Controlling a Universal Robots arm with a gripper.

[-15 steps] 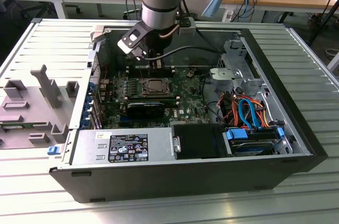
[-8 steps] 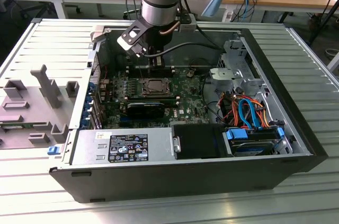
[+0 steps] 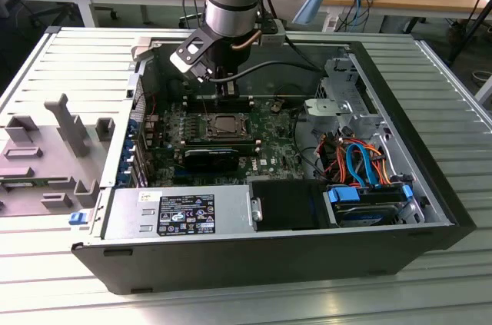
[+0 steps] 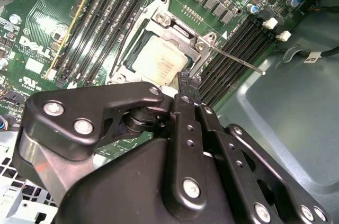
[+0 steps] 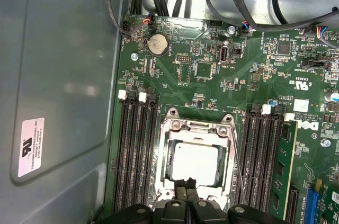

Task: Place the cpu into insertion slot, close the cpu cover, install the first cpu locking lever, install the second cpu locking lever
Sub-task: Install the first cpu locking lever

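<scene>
One cpu [image 5: 194,164], one cpu cover [image 5: 196,125], one pincer [image 5: 187,186]

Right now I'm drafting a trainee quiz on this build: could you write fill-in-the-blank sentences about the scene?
The cpu lies in the insertion ___.
The cpu cover frames it through its square ___.
The gripper is at the cover's edge, fingers ___.
The circuit board around them is coloured ___.
Missing words: slot; window; shut; green.
</scene>
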